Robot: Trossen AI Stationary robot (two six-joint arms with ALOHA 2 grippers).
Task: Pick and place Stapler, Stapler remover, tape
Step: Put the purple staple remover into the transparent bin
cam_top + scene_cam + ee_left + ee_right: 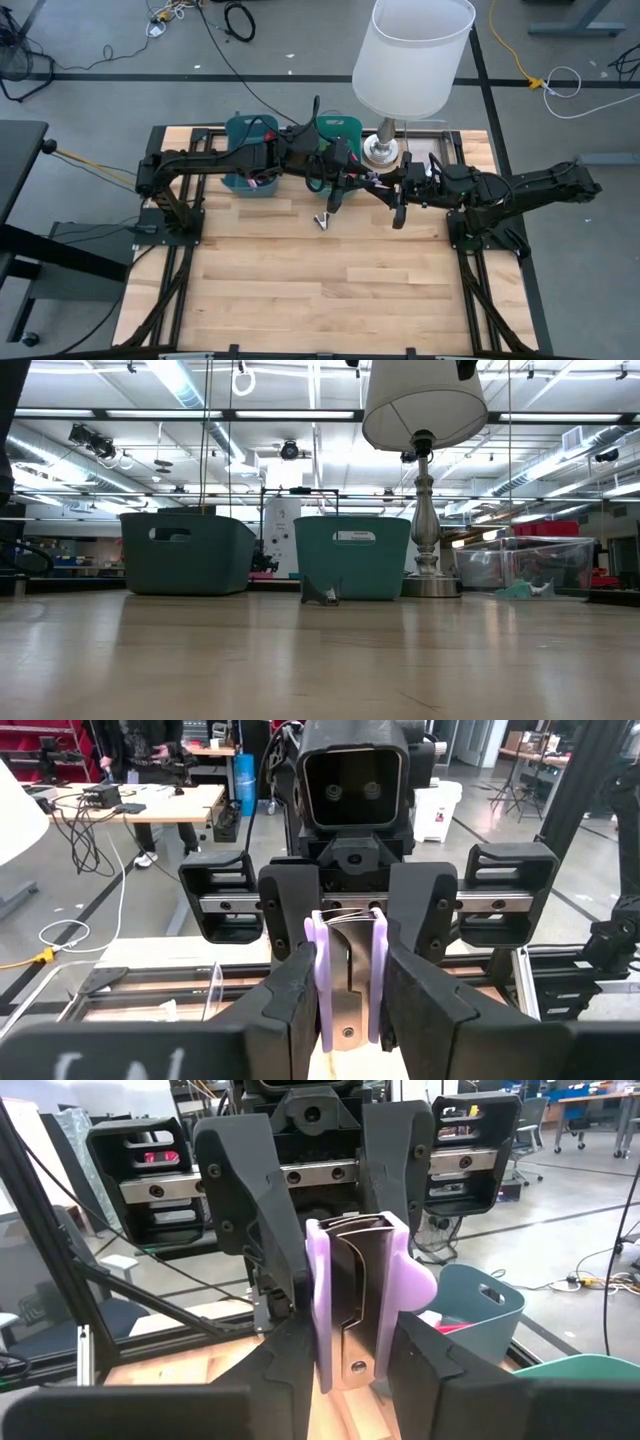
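A purple staple remover with metal jaws hangs in the air over the table's far middle, between my two grippers. My left gripper reaches in level from the table's left and is shut on it. My right gripper faces it from the table's right and is shut on the same remover. A small dark clip-like thing lies on the wood below them. The stapler and the tape are out of view. My left gripper pinches the remover's two purple handle sides between its two fingers, level, from the table's left. The remover is clear of the table. My right gripper pinches the same purple sides between its two fingers, level, from the table's right, end to end with my left fingers.
Two teal bins stand at the far edge, with a white-shaded lamp on a metal base to their right. A clear plastic box sits at the far right. The near half of the wooden table is bare.
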